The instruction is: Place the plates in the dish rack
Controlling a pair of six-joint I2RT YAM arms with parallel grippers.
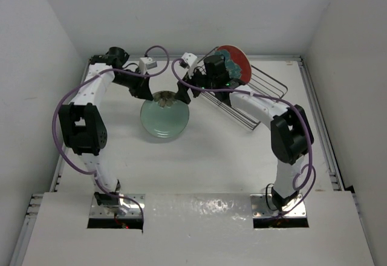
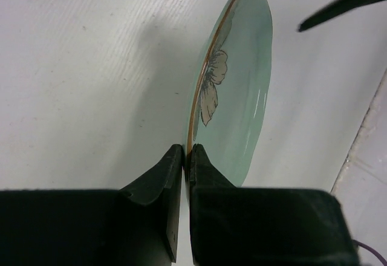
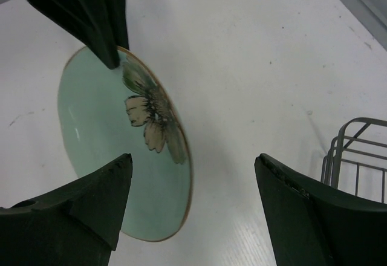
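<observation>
The left gripper (image 2: 186,155) is clamped on the far rim of the mint plate (image 1: 164,120), its fingers pressed together with only the rim between them. The right gripper (image 3: 192,172) stands wide apart and holds nothing, just right of that gripped rim. The plate is pale green and gold-edged, with a brownish flower by the gripped rim, and is held up above mid tabletop (image 1: 211,157). To its right, the red plate (image 1: 237,59) stands upright at the far end of the rack (image 1: 263,87).

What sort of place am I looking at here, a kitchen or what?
Probably a robot test cell, not a kitchen: white walls box in a table with two bolted-down arms, a dish rack and a mint plate.
</observation>
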